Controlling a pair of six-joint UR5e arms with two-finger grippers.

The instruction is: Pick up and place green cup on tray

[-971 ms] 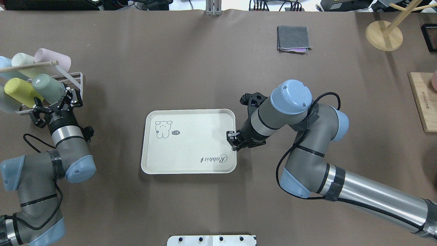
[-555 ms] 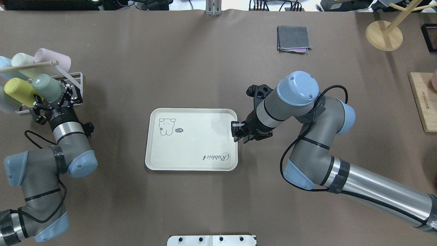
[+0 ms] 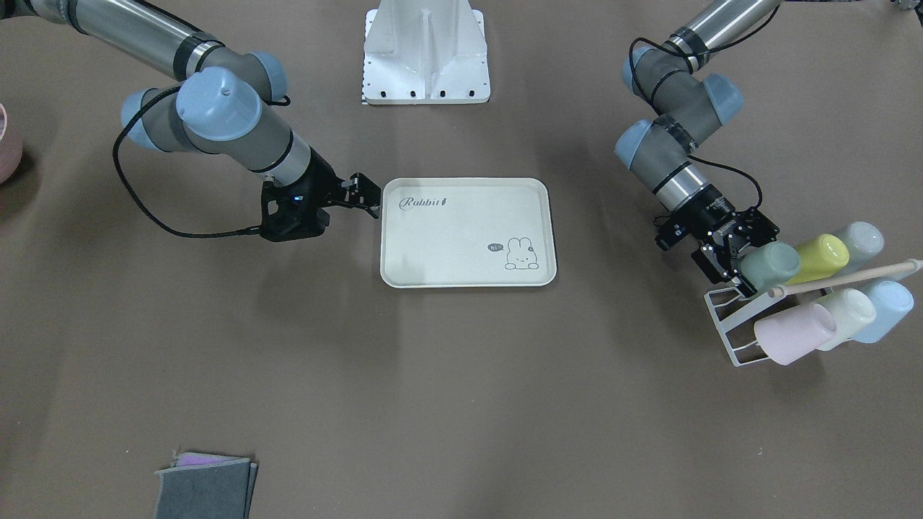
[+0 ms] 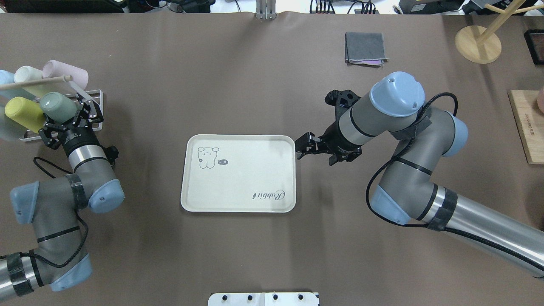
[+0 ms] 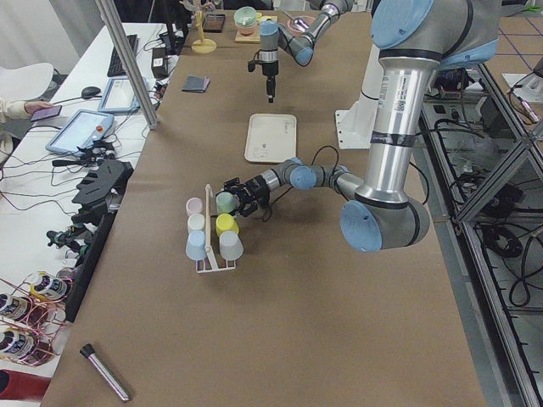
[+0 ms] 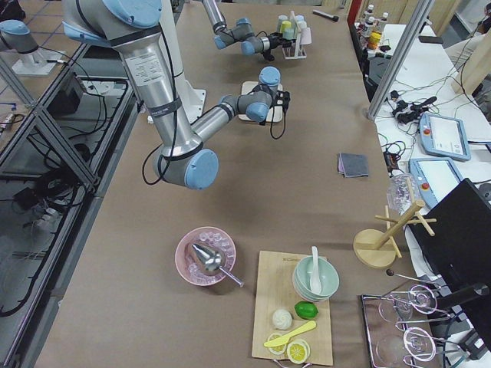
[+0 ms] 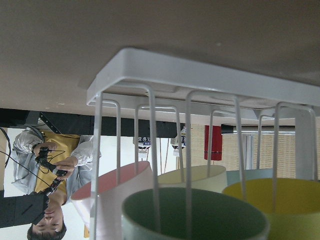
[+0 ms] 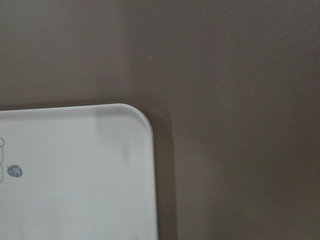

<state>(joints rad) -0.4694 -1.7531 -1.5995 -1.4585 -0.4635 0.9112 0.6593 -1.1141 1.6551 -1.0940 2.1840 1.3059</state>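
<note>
The green cup [image 4: 57, 106] lies on its side in a white wire rack [image 4: 94, 97] at the table's left edge; it also shows in the front view [image 3: 769, 264]. My left gripper [image 4: 68, 121] is open, with a finger on either side of the cup's mouth end. The left wrist view shows the cup's rim [image 7: 195, 212] close up behind the rack wires. The cream "Rabbit" tray [image 4: 246, 174] lies empty mid-table. My right gripper [image 4: 302, 146] is open and empty, just off the tray's far right corner, apart from it. The right wrist view shows that tray corner [image 8: 75, 175].
The rack also holds a yellow cup [image 4: 19, 112], a pink cup [image 4: 63, 72], and pale cream and blue cups. A folded grey cloth [image 4: 365, 46], a wooden stand [image 4: 478, 42] and a wooden board [image 4: 529, 127] are at the far right.
My right gripper slid the tray slightly away and right, then let go of its rim and moved off the far right corner. My left gripper moved forward around the green cup.
</note>
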